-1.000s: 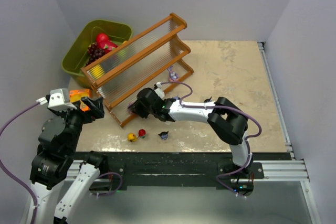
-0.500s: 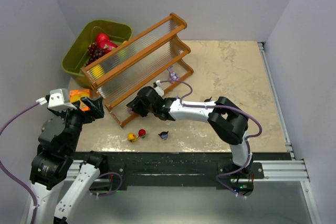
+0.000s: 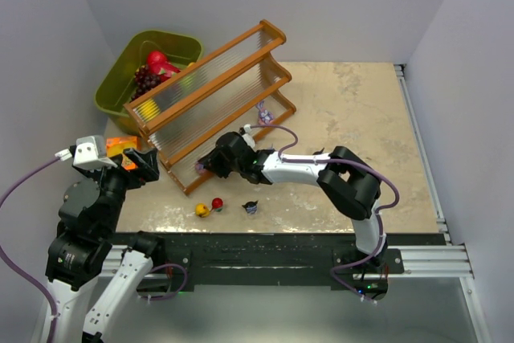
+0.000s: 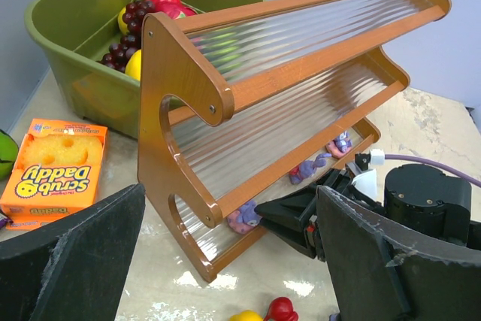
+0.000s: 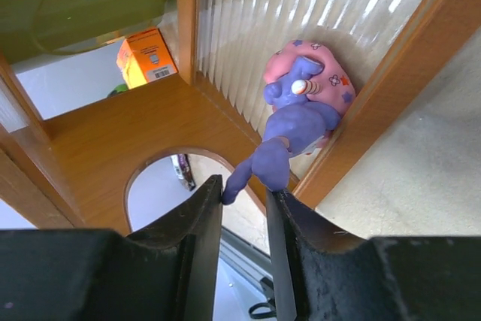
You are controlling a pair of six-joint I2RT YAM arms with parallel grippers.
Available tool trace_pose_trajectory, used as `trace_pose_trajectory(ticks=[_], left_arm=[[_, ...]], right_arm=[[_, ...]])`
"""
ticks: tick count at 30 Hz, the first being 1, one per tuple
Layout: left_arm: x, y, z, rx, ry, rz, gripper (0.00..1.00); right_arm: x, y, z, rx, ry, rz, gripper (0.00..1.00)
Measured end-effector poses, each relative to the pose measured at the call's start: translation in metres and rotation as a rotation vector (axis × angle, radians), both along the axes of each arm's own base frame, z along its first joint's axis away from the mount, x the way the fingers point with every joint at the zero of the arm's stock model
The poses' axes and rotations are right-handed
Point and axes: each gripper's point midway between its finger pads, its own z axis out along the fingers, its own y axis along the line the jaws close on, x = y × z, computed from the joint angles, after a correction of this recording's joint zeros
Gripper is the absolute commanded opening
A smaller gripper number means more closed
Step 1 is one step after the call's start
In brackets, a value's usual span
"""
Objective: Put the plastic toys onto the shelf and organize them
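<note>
Fingers [image 5: 192, 238] of the right gripper [image 5: 244, 195] are nosed into the near end of the shelf [image 3: 215, 79], at its bottom tier. They stand only narrowly apart, with daylight showing between them, and are clamped on nothing. Pink-and-purple toy [image 5: 304, 99] lies on that bottom tier just beyond the fingertips, leaning against the shelf's wooden front rail. One thin purple limb reaches down to the very mouth of the jaws and touches the tip of one finger. Further along the same tier, two more purple toys [image 4: 308, 169] sit against the rail.

Off the shelf, on the table [image 3: 361, 118] in front of its near end, three small ones lie in a row: yellow toy [image 3: 202, 210], red toy [image 3: 217, 203], dark blue toy [image 3: 251, 207].

Left gripper [image 4: 229, 212] hangs off the shelf's near end panel, jaws spread wide, holding nothing. Orange sponge box [image 4: 52, 167] lies beside that end panel, and the olive-green bin [image 3: 120, 70] of fruit sits behind the shelf.
</note>
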Motion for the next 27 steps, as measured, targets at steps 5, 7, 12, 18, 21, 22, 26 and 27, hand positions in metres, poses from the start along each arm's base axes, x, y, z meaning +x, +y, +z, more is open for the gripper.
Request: trace_pose_trajectory(ticks=[5, 7, 12, 18, 21, 22, 26, 27], left_arm=[[0.000, 0.000, 0.000, 0.000, 0.000, 0.002, 1.00], [0.000, 0.000, 0.000, 0.000, 0.000, 0.002, 1.00], [0.000, 0.000, 0.000, 0.000, 0.000, 0.003, 1.00], [0.000, 0.000, 0.000, 0.000, 0.000, 0.003, 1.00], [0.000, 0.000, 0.000, 0.000, 0.000, 0.003, 1.00], [0.000, 0.000, 0.000, 0.000, 0.000, 0.003, 1.00], [0.000, 0.000, 0.000, 0.000, 0.000, 0.003, 1.00], [0.000, 0.000, 0.000, 0.000, -0.001, 0.003, 1.00]], right_arm=[[0.002, 0.002, 0.003, 0.028, 0.002, -0.003, 0.03], [0.002, 0.001, 0.003, 0.028, 0.004, 0.000, 0.00], [0.003, -0.001, 0.002, 0.021, -0.001, 0.018, 0.00], [0.002, -0.003, 0.000, -0.001, -0.011, 0.055, 0.00], [0.002, -0.003, 0.002, -0.024, -0.021, 0.072, 0.01], [0.002, -0.002, 0.003, -0.031, -0.024, 0.078, 0.01], [0.004, -0.001, 0.009, -0.048, -0.034, 0.089, 0.11], [0.004, -0.001, 0.011, -0.050, -0.035, 0.089, 0.12]])
